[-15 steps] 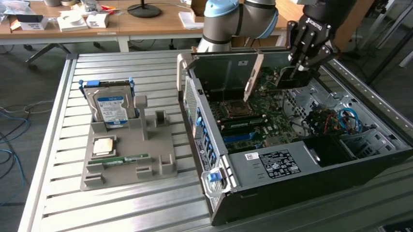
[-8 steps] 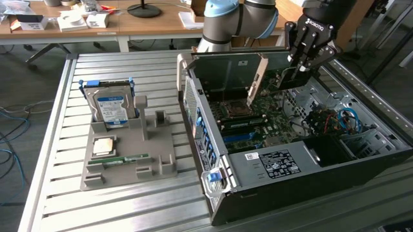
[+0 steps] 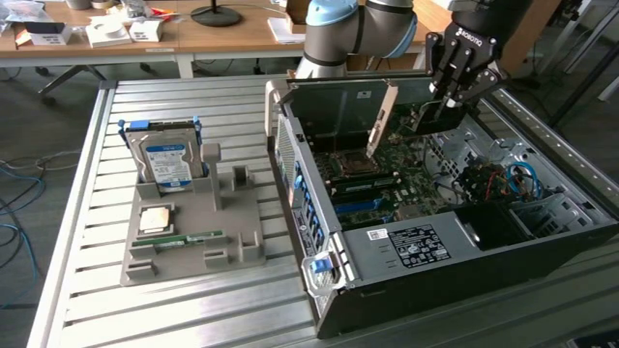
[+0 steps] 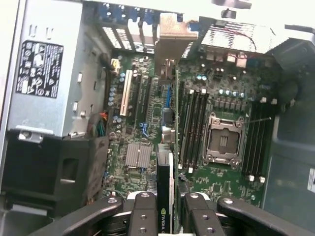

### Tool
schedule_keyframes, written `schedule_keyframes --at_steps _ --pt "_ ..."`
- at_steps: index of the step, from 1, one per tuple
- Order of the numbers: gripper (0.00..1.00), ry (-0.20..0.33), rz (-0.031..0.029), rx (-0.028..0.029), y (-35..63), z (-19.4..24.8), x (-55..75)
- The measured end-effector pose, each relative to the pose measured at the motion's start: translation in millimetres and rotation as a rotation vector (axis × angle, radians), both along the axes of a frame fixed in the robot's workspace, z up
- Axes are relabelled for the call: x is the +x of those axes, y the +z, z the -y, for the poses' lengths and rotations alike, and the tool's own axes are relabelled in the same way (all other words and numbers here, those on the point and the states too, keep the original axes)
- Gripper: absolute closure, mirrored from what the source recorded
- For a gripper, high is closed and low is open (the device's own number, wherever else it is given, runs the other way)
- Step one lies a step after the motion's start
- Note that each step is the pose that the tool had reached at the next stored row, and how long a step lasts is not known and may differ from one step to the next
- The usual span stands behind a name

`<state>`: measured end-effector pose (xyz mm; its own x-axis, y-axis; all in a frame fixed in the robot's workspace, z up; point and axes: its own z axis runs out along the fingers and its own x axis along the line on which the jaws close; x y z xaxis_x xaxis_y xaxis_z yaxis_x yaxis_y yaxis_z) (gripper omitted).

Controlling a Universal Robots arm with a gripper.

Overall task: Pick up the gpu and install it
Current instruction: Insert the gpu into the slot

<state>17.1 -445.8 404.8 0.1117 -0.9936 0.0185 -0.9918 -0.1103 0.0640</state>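
My gripper (image 3: pixel 448 109) is shut on the gpu (image 3: pixel 425 122), a thin dark card held edge-on over the open computer case (image 3: pixel 406 290). In the wrist view the gpu (image 4: pixel 166 187) runs away from the gripper (image 4: pixel 167 219) between the two black fingers (image 4: pixel 144 216), and its metal bracket (image 4: pixel 172 34) is still above and short of the case's rear slots. The card hangs along a line of expansion slots on the green motherboard (image 4: pixel 142 128). Whether its lower edge touches a slot is hidden.
A grey holder (image 3: pixel 193 232) on the slatted table at the exterior view's left carries a silver hard drive (image 3: pixel 167 161), a processor chip (image 3: pixel 155 220) and a green memory stick (image 3: pixel 184 239). Inside the case are a processor socket (image 4: pixel 224 140), memory slots (image 4: pixel 192 128) and a power supply (image 4: pixel 49 69).
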Motion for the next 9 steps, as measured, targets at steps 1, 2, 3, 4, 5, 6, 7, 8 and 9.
schedule_keyframes --at_steps 1,2,3,4,5,6,7,8,9 --pt "0.74 -0.014 0.0000 0.0000 -0.1 0.0 -0.2" --pt "0.74 -0.026 0.0000 0.0000 -0.2 -0.1 -0.6" --pt "0.74 -0.029 0.0000 -0.0002 -0.1 -0.1 -0.7" --pt "0.74 -0.029 0.0000 0.0000 -0.2 -0.1 -0.8" --pt "0.74 -0.030 0.0000 0.0000 -0.2 -0.1 -0.8" --pt "0.74 -0.030 0.0000 0.0000 -0.1 -0.1 -0.8" --pt "0.74 -0.030 0.0000 -0.0001 -0.1 -0.1 -0.9" --pt "0.74 -0.032 0.0009 0.0000 -0.1 -0.2 -2.1" --pt "0.74 -0.035 0.0023 -0.0002 0.0 -0.2 -3.6"
